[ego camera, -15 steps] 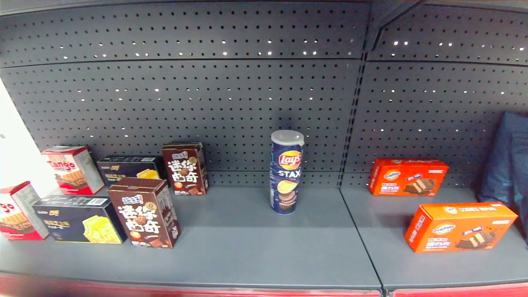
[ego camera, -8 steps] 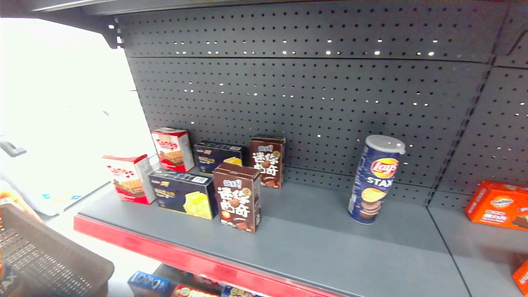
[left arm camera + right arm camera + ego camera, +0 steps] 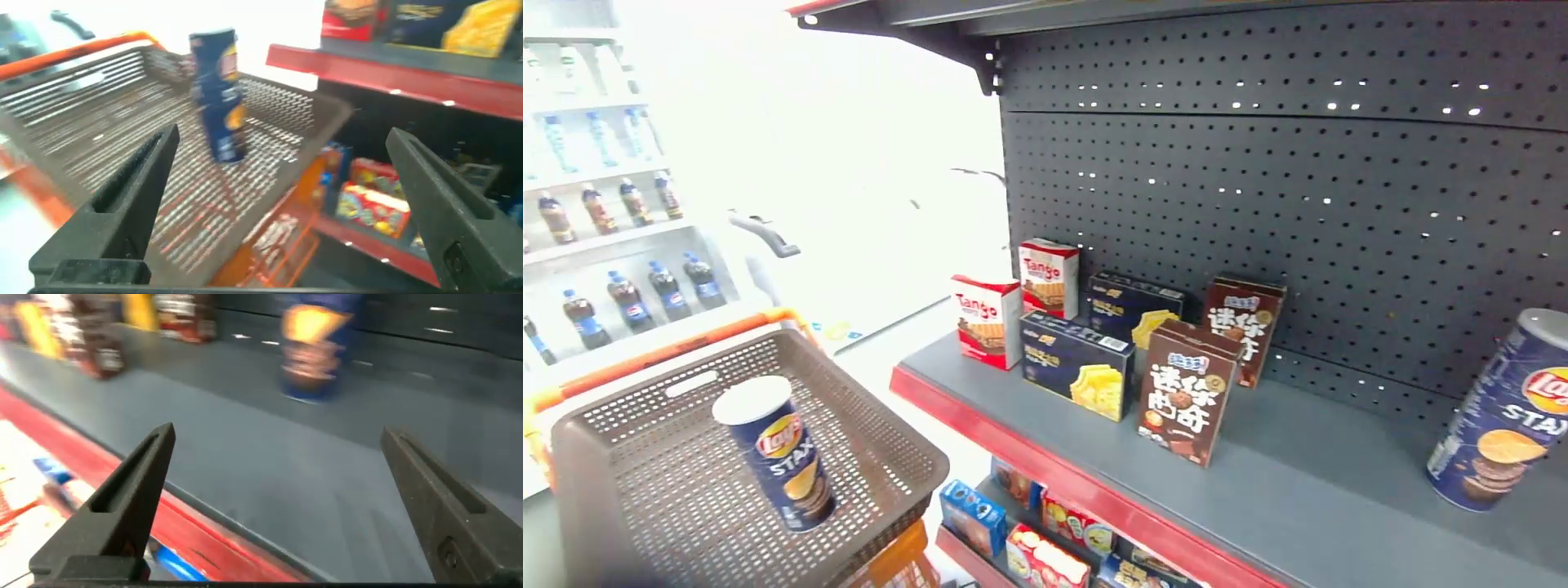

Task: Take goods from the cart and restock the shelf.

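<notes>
A blue chip can (image 3: 774, 451) with a white lid stands upright in the brown mesh basket (image 3: 890, 441) of the orange-framed cart at the lower left. The left wrist view has the same blue chip can (image 3: 217, 96) ahead of my left gripper (image 3: 282, 204), which is open and empty, short of the basket (image 3: 73, 122). A second blue chip can (image 3: 1500, 412) stands on the grey shelf (image 3: 1298, 506) at the far right. My right gripper (image 3: 278, 498) is open and empty, facing that chip can (image 3: 310, 355) across the shelf (image 3: 245, 449).
Red, dark blue and brown snack boxes (image 3: 1184, 390) stand in two rows on the shelf's left part. A red front edge (image 3: 1029, 457) runs along the shelf, with more goods (image 3: 1045, 555) on a lower shelf. A drinks cooler (image 3: 605, 237) stands at the left.
The head camera has swung left: the shelf goods slid right in the picture, and the cart basket with its chip can has come into view at the lower left.
</notes>
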